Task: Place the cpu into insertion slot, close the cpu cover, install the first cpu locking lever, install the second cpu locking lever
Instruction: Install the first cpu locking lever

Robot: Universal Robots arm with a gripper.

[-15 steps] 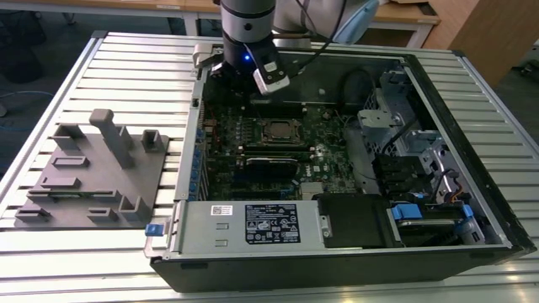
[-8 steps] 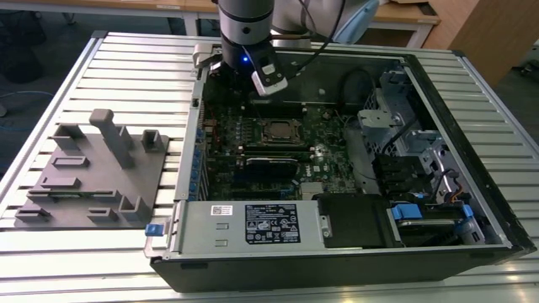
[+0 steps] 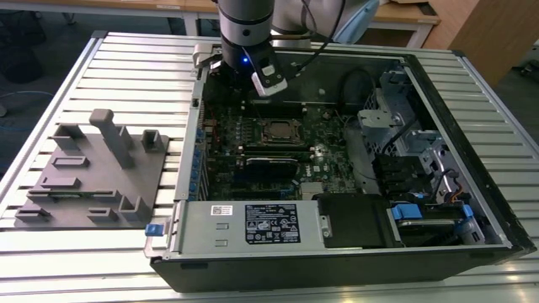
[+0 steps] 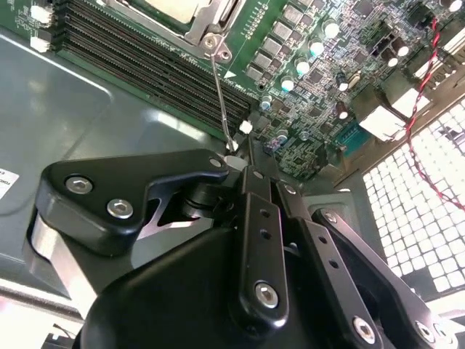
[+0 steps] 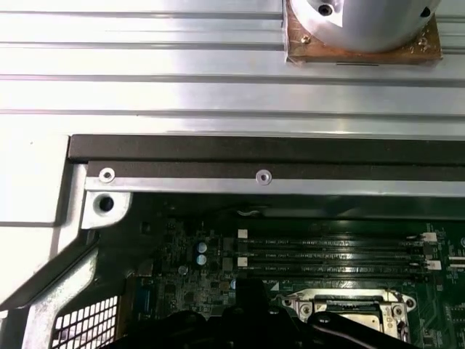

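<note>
We note the dull silver-bronze square cpu seated in the black-rimmed insertion slot, with the silvery frame cpu cover lying flat over it. The black pincer is clenched on the free end of the thin wire locking lever. It sits apart from the cpu, across the long black mem slots.

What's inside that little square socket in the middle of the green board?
A flat metal-topped chip sits there, with a silvery frame around its edge. Whatever lies under the chip is covered.
</note>
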